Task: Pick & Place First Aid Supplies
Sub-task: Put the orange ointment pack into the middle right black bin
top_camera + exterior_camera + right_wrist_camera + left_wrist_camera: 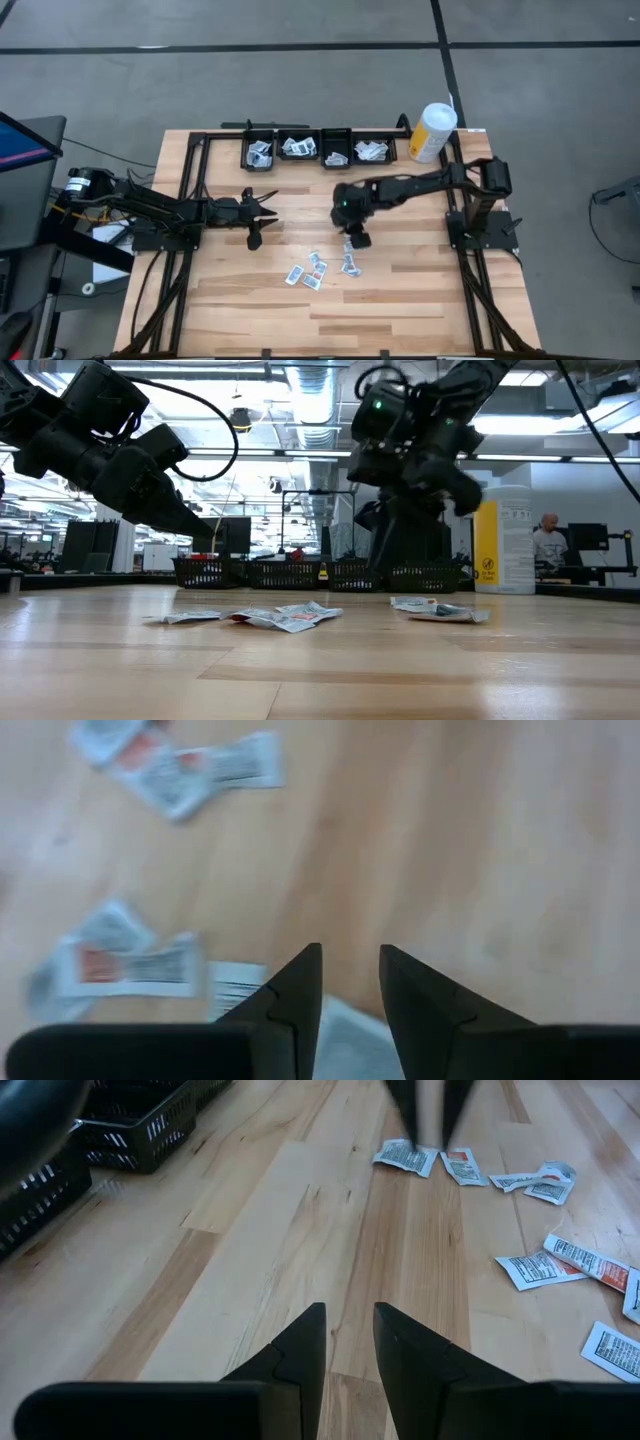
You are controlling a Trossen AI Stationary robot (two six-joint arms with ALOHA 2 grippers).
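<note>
The right gripper hangs over the loose packets scattered mid-table, its fingers a narrow gap apart with nothing between them; to pick well it should settle on one packet at the pile's edge, drop straight down and pinch a raised edge — not two overlapping ones. The left gripper waits nearby, also slightly parted and empty, while the trays at the back are too small to show which packet goes where.
</note>
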